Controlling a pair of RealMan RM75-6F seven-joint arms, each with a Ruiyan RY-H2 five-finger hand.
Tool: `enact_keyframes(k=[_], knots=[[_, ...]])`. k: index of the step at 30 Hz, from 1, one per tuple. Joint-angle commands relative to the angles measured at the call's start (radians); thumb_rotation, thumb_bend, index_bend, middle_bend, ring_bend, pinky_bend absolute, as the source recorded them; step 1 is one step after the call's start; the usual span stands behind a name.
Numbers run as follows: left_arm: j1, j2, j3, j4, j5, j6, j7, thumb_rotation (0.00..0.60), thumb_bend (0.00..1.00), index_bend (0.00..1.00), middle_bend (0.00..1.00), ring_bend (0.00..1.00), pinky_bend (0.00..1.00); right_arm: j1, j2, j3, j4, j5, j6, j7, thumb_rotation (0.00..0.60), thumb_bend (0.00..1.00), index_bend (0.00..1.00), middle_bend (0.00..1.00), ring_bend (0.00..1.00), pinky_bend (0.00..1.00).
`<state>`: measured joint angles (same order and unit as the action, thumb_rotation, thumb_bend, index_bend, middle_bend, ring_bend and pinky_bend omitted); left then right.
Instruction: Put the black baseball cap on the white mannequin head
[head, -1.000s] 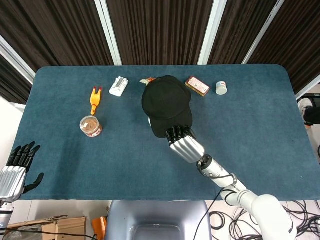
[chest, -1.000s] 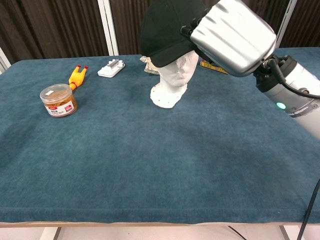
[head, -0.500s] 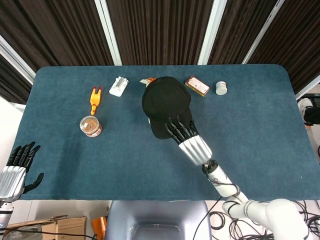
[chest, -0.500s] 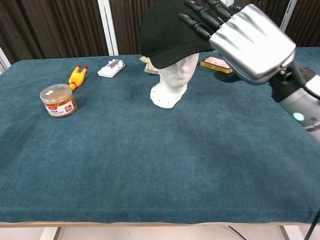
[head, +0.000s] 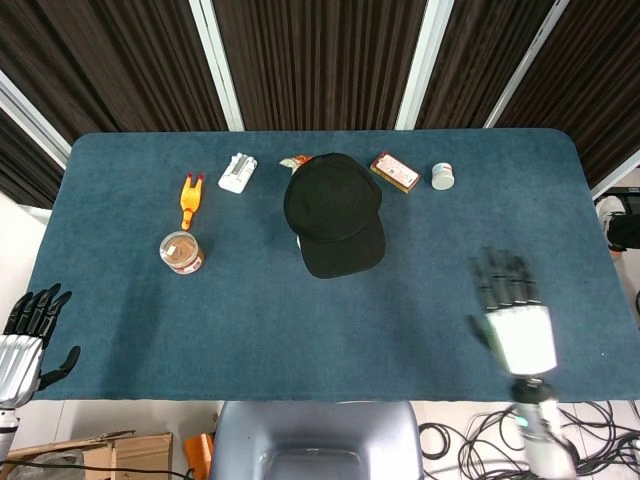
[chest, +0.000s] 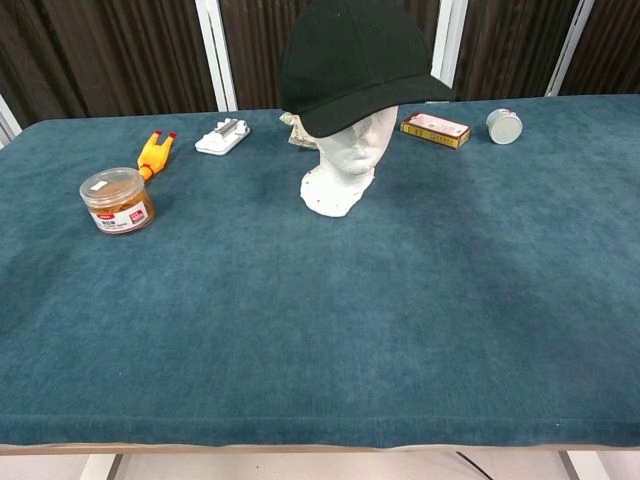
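The black baseball cap (chest: 352, 62) sits on the white mannequin head (chest: 348, 160), brim toward the near edge. A lidded jar (chest: 117, 200) of brownish contents stands left. The right hand (head: 512, 315), blurred, hovers over bare blue table (chest: 330, 340), fingers spread, empty. The left hand (head: 27, 340) hangs off the table's left corner, fingers apart, empty.
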<state>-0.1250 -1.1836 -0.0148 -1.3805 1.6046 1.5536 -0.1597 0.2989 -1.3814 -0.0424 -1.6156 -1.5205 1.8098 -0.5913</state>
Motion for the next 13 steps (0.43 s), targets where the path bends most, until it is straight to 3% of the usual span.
enact_keyframes(k=[1,5,13], knots=[[0.003,-0.003,0.000,0.000,0.000,0.005,0.016,0.600,0.38,0.00,0.00,0.00,0.00,-0.161,0.118,-0.034,-0.035,0.216,-0.007,0.192,0.600,0.00,0.00,0.00,0.00,0.09],[-0.009,-0.015,0.017,0.003,0.024,-0.018,0.034,0.600,0.38,0.00,0.00,0.00,0.00,-0.202,0.137,-0.039,0.053,0.233,-0.092,0.392,0.600,0.00,0.00,0.00,0.00,0.09],[-0.018,-0.020,0.025,0.000,0.033,-0.036,0.047,0.600,0.38,0.00,0.00,0.00,0.00,-0.221,0.131,-0.004,0.091,0.186,-0.113,0.417,0.600,0.00,0.00,0.00,0.00,0.09]])
